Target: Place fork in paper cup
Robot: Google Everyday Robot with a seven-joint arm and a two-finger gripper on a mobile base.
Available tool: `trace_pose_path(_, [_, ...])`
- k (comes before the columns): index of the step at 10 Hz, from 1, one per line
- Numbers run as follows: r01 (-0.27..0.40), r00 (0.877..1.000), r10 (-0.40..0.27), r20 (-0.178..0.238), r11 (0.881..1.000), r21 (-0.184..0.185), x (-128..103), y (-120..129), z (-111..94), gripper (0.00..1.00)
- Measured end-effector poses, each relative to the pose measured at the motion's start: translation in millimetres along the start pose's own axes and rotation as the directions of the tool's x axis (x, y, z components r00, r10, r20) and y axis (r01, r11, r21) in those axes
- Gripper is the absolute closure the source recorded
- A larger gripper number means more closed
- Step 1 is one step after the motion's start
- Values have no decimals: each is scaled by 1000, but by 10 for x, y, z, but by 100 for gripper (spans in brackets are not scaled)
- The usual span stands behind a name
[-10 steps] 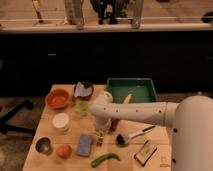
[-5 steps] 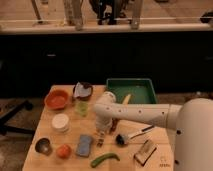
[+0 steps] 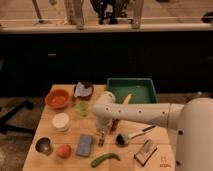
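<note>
1. Wooden table (image 3: 50, 165); far right: green bin (image 3: 145, 83) w/ yellow item (image 3: 127, 99) inside
2. Far left: orange bowl (image 3: 57, 98), dark bowl (image 3: 83, 90) beside it, green cup (image 3: 82, 108) nearer
3. Near left: metal cup (image 3: 43, 145), orange fruit (image 3: 63, 150), blue sponge (image 3: 84, 145)
4. Near mid to right: green pepper (image 3: 105, 159), black-headed brush (image 3: 131, 136), sm box (image 3: 146, 151)

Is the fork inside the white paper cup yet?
Out. The gripper is shut just above the table, beside the blue sponge; the paper cup stands apart.
</note>
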Motion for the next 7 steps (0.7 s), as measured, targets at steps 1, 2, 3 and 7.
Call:
trace_pose_path(1, [18, 1000, -18, -12, 1000, -1, -21, -41, -33, 100])
trace_pose_path(2, [22, 1000, -22, -13, 1000, -1, -28, -51, -42, 100])
trace_pose_path(3, [33, 999, -33, -21, 999, -4, -39, -72, -64, 100])
trace_pose_path(7, [67, 996, -68, -58, 998, -8, -50, -175, -197, 100])
